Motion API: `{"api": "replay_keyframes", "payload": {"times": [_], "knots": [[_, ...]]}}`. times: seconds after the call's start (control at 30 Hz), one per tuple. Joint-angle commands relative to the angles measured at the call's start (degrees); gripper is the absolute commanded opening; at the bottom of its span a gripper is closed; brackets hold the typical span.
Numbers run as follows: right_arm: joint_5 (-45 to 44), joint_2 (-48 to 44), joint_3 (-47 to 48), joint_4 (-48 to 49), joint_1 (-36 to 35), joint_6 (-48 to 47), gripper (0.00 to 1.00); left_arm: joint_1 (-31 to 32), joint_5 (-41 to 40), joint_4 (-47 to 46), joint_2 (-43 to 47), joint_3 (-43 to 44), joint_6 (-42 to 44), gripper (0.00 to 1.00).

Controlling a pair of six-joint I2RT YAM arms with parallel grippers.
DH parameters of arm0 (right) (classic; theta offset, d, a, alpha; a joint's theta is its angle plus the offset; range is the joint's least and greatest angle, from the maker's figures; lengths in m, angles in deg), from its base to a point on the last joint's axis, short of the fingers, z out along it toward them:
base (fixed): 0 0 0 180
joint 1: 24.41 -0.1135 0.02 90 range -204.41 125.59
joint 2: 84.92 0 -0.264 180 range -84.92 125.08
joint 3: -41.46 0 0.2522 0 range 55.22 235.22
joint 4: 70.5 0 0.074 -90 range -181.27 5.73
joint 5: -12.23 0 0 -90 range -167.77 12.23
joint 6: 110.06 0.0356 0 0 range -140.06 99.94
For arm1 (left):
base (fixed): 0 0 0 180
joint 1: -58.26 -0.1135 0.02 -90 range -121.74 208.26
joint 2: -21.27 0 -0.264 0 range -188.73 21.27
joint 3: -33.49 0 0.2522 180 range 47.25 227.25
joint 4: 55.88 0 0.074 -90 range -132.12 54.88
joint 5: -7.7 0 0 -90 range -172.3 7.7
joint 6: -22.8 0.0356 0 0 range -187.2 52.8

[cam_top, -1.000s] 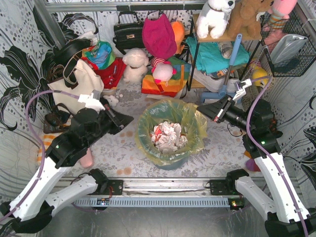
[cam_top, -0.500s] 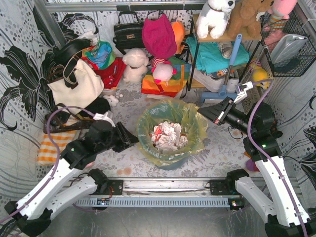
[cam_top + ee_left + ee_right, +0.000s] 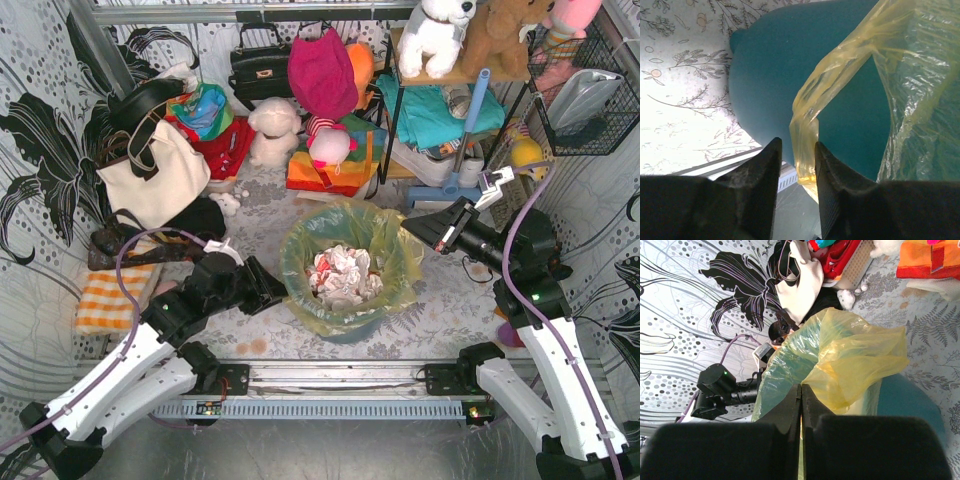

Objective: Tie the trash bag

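The left gripper (image 3: 270, 290) has swung in low and now sits right against the left side of the bin (image 3: 350, 325). Its fingers are apart, with a yellow flap (image 3: 805, 125) of the trash bag (image 3: 392, 250) hanging between them, not pinched yet. The bag still lines the bin mid-table, with crumpled paper (image 3: 343, 275) inside. The right gripper (image 3: 410, 228) has barely budged. Its fingers are pressed together at the right rim, probably on the other flap, though that view's tight. So both ears are nearly in hand and no knot's started.
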Motion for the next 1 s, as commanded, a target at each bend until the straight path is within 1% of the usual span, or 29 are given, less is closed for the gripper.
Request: {"api": "replay_keyframes", "payload": {"times": [0.0, 0.17, 0.2, 0.23, 0.3, 0.33, 0.4, 0.5, 0.7, 0.83, 0.97], "knots": [[-0.67, -0.58, -1.51, 2.09, -0.37, 1.16, 0.00, -0.25, 0.26, -7.50, 1.46, -1.87, -2.68, 0.38], [-1.04, -0.83, -1.68, 2.25, -0.35, 1.26, 0.00, -0.22, 0.05, -9.24, 1.82, -2.68, -3.58, 0.27], [-1.03, -0.84, -1.77, 2.32, -0.35, 1.25, 0.00, -0.27, -0.37, -9.10, 1.82, -2.56, -3.54, 0.23], [-1.03, -0.87, -1.74, 2.26, -0.38, 1.26, 0.00, -0.23, -0.60, -9.00, 1.94, -2.33, -3.35, 0.17], [-0.87, -0.88, -1.83, 2.29, -0.32, 1.29, 0.00, -0.37, -1.32, -8.10, 2.18, -1.25, -3.01, 0.02], [-0.85, -0.94, -1.85, 2.22, -0.37, 1.28, 0.00, -0.32, -1.51, -7.29, 2.30, -0.35, -2.52, 0.00], [-1.18, -1.13, -1.60, 1.77, -0.37, 0.88, 0.00, -0.35, -2.14, -4.27, 2.47, 2.75, -1.39, 0.00], [-1.25, -0.94, -1.31, 1.55, -0.32, 0.76, 0.00, -0.36, -2.98, 1.39, 2.26, 10.04, 1.56, 0.00], [-1.78, -0.82, -1.13, 1.03, -0.30, 0.48, 0.00, -0.36, -5.39, 12.38, -2.58, 22.69, 8.66, 0.00], [-1.91, -0.69, -1.13, 1.15, -0.31, 0.43, 0.00, -0.36, -6.24, 12.14, -4.55, 26.84, 11.13, 0.00], [-1.90, 0.44, -1.61, 3.25, -0.36, 0.62, 0.00, -0.45, -8.53, 9.59, -8.61, 30.68, 16.18, 0.00]]}}
